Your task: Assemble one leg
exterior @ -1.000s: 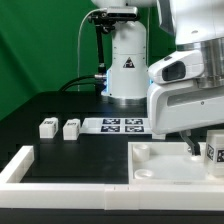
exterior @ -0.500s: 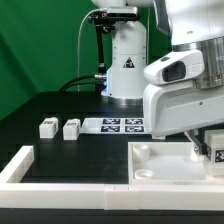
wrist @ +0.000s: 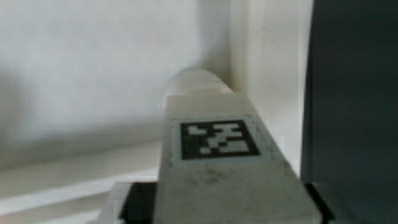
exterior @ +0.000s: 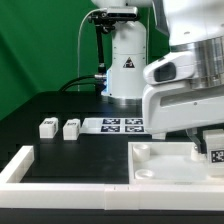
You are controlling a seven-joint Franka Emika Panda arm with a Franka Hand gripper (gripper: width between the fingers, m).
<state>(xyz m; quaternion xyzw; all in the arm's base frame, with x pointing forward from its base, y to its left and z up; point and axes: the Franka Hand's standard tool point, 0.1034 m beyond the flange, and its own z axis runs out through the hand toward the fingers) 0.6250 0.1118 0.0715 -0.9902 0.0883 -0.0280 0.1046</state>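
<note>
My gripper [exterior: 209, 146] is shut on a leg [exterior: 215, 151], a small white block with a black-and-white tag. It holds the leg over the white panel [exterior: 165, 168], at the near corner on the exterior view's right. In the wrist view the leg [wrist: 217, 130] stands out between my dark fingers [wrist: 139, 203], its tag facing the camera. The panel [wrist: 80, 110] lies behind it, and my gripper [wrist: 222, 205] is clamped on its base. Two more legs [exterior: 47, 127] [exterior: 71, 128] lie on the black table at the exterior view's left.
The marker board [exterior: 122, 125] lies flat on the table in front of the robot base [exterior: 126, 70]. A white raised border [exterior: 25, 165] runs along the table's front and left. A socket [exterior: 143, 152] shows at the panel's far left corner.
The arm's wrist housing has shifted slightly to the exterior view's left. The leg is now gripped over the same panel corner, barely moved.
</note>
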